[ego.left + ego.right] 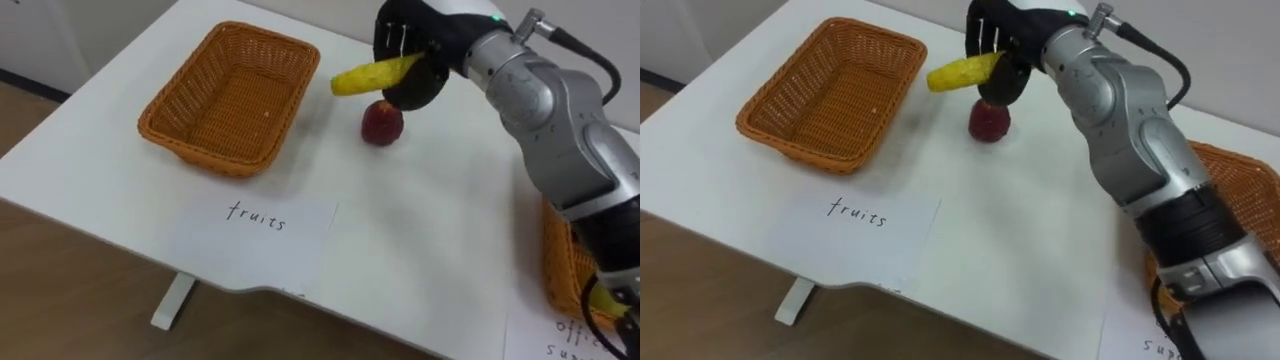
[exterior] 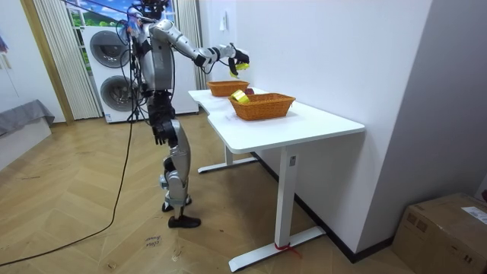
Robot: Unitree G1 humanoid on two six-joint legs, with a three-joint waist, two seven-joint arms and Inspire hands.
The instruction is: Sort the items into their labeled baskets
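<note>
Banana (image 1: pixel 375 75) up in air, held in right hand (image 1: pixel 408 45), fingers curled round one end, other end poking toward fruit basket (image 1: pixel 165 110). Looks light, a bit soft, smooth skin. Hard squeeze could bruise it, so round middle seems best place to hold. Red apple (image 1: pixel 382 122) sits on worktop (image 1: pixel 430 230) just under hand. Fruit basket near, empty. Right arm stretched far over worktop, hand nearly level. Left hand (image 2: pixel 163 131) hangs by hip.
</note>
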